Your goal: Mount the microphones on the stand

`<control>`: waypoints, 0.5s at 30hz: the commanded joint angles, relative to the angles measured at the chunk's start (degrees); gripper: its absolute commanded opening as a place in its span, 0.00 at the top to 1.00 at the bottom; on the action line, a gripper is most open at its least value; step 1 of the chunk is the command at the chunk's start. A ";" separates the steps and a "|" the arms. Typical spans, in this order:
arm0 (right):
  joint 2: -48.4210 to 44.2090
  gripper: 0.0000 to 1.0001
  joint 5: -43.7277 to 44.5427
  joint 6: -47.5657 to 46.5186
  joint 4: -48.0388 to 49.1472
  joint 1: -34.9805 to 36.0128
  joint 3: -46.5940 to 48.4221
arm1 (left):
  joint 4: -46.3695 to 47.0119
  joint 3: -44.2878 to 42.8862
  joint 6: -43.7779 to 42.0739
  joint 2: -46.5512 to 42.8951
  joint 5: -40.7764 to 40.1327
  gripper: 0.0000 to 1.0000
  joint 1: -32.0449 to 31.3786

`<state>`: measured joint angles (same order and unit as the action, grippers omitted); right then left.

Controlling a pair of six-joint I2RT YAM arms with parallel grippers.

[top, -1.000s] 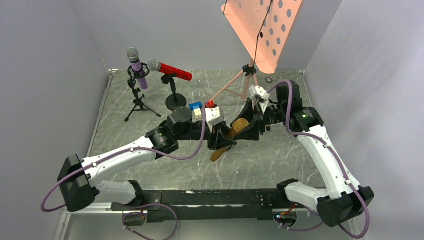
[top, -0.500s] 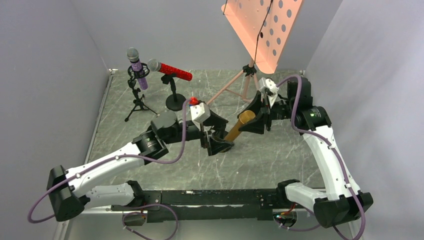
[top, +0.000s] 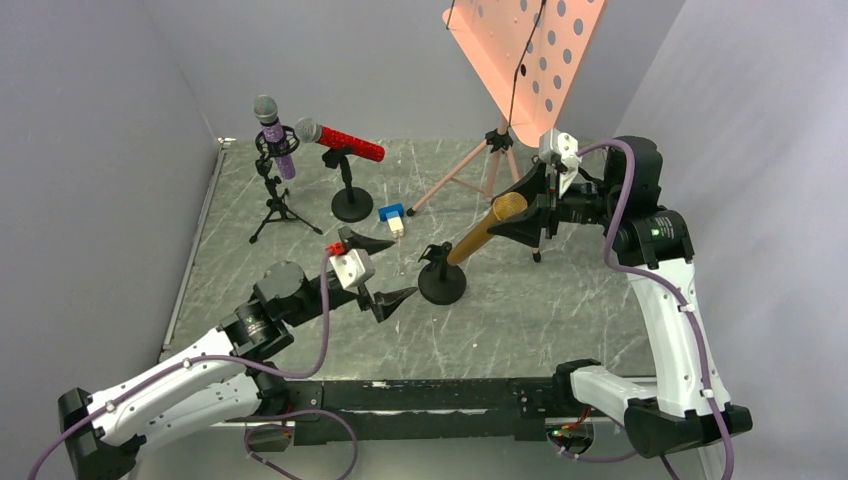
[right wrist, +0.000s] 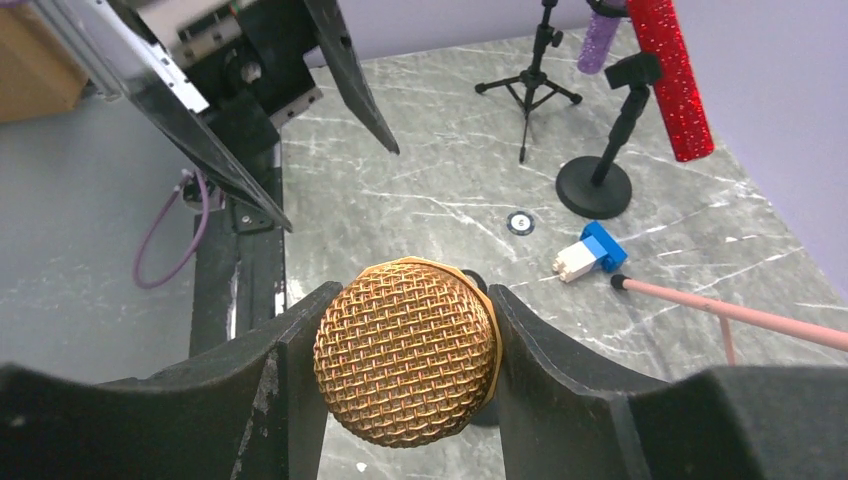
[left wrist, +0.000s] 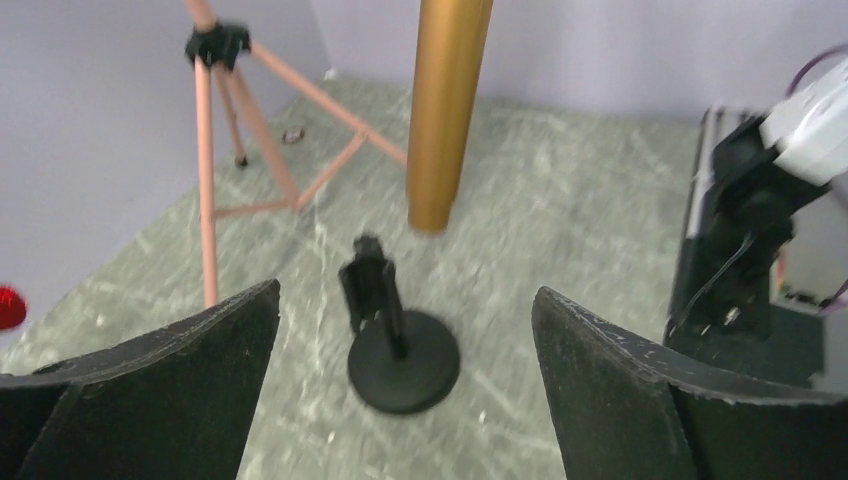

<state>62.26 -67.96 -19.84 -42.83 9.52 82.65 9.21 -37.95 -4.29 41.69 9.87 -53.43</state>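
Bare round-base mic stand [top: 441, 285] sits mid-tabletop [top: 560, 320], clip pointing up. Behind it, to the left: blue-and-white block [top: 392, 217]. Past that is a second round-base stand [top: 351, 203] carrying the red microphone [top: 345, 142], which lies nearly flat with its silver head to the left. Further left, a small tripod stand [top: 273, 200] holds the purple microphone [top: 273, 130] upright, silver head on top. Behind and right of the bare stand: pink music stand [top: 525, 60], tripod legs splayed on the tabletop, one foot close to the block.

Just left of the bare stand is the left end effector [top: 385, 272], jaws spread wide, nothing in them. In its wrist view the stand sits framed between the two fingers.

Task item: gold microphone [top: 478, 232], gold shaft and gold mesh head, tilted. Its tail hangs just above the bare stand's clip; wrist view shows a gap, so they're apart. Up and right of the stand, the right end effector [top: 520, 213] clamps it at the mesh head, one finger on each side.
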 commanded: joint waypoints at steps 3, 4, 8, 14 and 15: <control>1.12 0.88 2.45 3.26 2.03 -0.72 5.35 | -0.60 6.21 -6.21 -0.17 -1.02 0.01 4.37; 1.52 0.88 2.54 3.72 2.55 -0.77 5.71 | 0.73 7.04 -5.47 0.70 -0.82 0.01 4.83; 3.21 0.88 2.17 5.22 4.52 -0.82 6.20 | 4.84 7.07 -2.48 5.39 0.25 0.24 5.13; 4.62 0.87 1.13 6.82 7.72 -0.83 4.47 | 10.36 5.42 0.21 10.37 4.22 0.70 5.50; 4.76 0.87 0.82 7.17 8.26 -0.82 4.21 | 11.68 5.70 -0.13 10.83 4.66 0.74 5.62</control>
<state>67.09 -66.06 -15.53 -39.72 8.95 86.78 12.27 -30.24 -5.37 51.48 10.70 -48.27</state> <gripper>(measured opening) 0.559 0.322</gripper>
